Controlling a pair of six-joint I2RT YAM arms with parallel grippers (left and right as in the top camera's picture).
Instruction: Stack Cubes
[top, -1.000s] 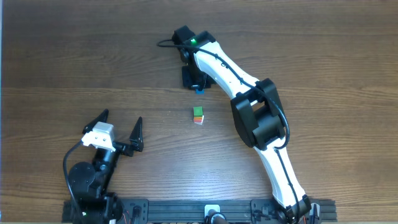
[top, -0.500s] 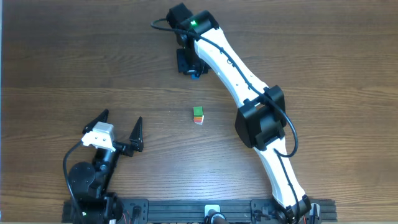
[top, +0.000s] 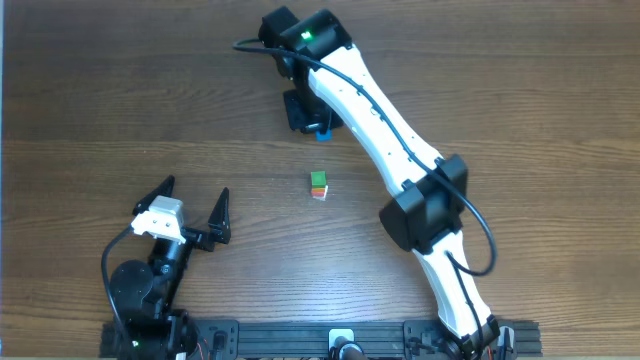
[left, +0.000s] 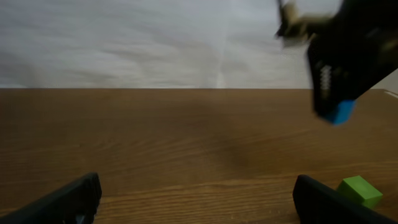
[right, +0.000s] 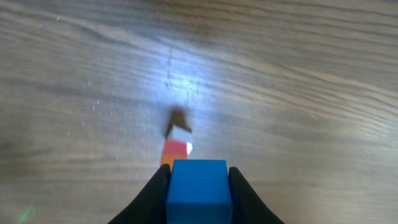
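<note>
Hold the blue cube (right: 198, 193) firmly clenched in the right hand (right: 199, 182), lifted well above the counter (top: 120, 100), and carry it over the small stack (top: 318, 185) before starting any descent. Judge the line-up from the right wrist view: stack seen just past the held cube's edge and slightly off its middle line, so probably not yet centred. Correct sideways first, while high. Take the green cube (left: 359, 190) on top of the stack as the landing face. Aim for its middle and square the blue cube's edges to it, turning the wrist if askew. Lower straight and slowly, with no sideways drift near the end, for fear of toppling so narrow a tower with a nudge. Stop at contact or just above it, without pressing down. Release by parting the fingers evenly and only a little, then rise straight up to avoid dragging the cube off. Leave the left hand (top: 195, 207) where it rests, released with fingers spread wide, near its own base and well apart from the stack; no call for it in this step. Allow for the glare on the counter around the stack in the right wrist view, and check position against the top view, remembering to discount the lifted hand's shift up that picture.
</note>
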